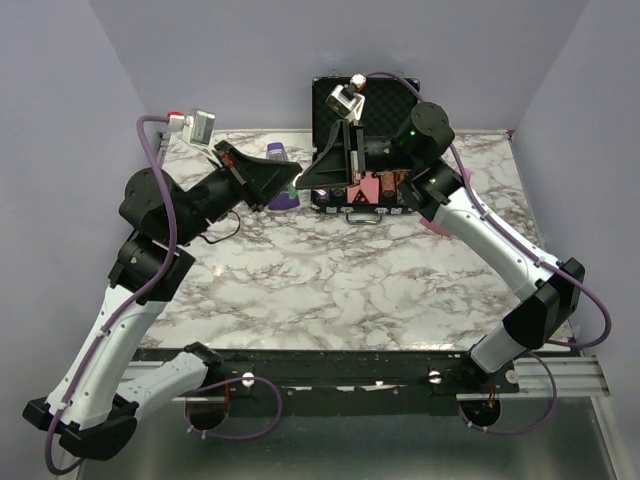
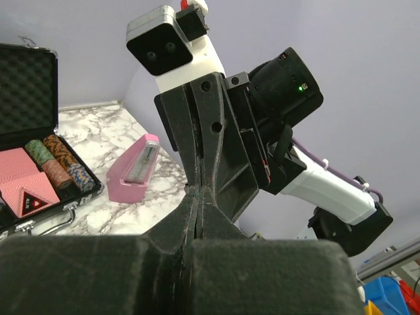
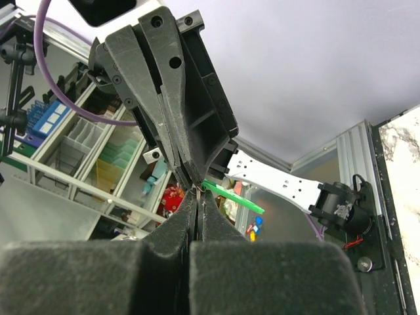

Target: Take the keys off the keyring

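Observation:
Both grippers meet tip to tip in the air above the back of the table (image 1: 320,285). My left gripper (image 1: 297,177) is shut, and so is my right gripper (image 1: 307,181). In the right wrist view the keyring's green tag (image 3: 233,197) sticks out edge-on to the right of the pinch point, by the left gripper's tips (image 3: 191,180). A thin wire ring loops around the meeting tips. My right gripper (image 3: 199,195) pinches a thin grey metal sliver that looks like a key's edge. In the left wrist view my left gripper (image 2: 197,190) hides whatever it pinches.
An open black poker-chip case (image 1: 385,100) stands at the back of the table, also at the left of the left wrist view (image 2: 26,85). A purple-pink metronome-shaped object (image 1: 278,153) (image 2: 134,172) lies beside it, under the grippers.

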Tool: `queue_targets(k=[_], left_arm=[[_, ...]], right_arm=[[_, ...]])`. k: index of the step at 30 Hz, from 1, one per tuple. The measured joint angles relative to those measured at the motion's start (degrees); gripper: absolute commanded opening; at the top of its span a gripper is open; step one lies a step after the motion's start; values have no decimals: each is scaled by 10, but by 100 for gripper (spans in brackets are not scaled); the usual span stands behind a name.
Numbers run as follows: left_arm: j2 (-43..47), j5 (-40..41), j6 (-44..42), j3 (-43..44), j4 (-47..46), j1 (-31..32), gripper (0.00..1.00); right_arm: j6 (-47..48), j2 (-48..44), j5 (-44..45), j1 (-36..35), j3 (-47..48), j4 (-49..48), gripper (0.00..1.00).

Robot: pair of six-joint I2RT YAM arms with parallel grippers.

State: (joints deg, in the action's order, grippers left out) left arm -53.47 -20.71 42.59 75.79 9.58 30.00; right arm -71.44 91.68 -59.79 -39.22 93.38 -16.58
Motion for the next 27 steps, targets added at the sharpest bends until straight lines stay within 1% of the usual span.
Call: queue_targets(k=[5, 14, 20, 21, 23, 24, 25, 27], left_arm=[[-11, -25, -12, 24, 26, 0, 0], [-16, -57, -25, 28, 52, -2, 0], [-34, -82, -31, 49, 68, -4, 0], [-37, -85, -31, 52, 70, -4, 3], [-44, -89, -31, 64, 81, -4, 16], [-48, -91, -31, 70, 86, -4, 28], [-52, -91, -31, 76, 92, -4, 37], [-63, -90, -28, 90, 99, -3, 53]], right_arm=[[4, -4, -13, 1, 0, 2, 1], [13, -5, -41, 1, 0, 33, 1], [26, -12, -47, 4, 0, 56, 1], [29, -14, -47, 5, 0, 60, 1], [34, -17, -46, 6, 0, 65, 1], [36, -19, -46, 6, 0, 65, 1], [37, -20, -45, 6, 0, 66, 1], [41, -20, -44, 3, 0, 67, 1]])
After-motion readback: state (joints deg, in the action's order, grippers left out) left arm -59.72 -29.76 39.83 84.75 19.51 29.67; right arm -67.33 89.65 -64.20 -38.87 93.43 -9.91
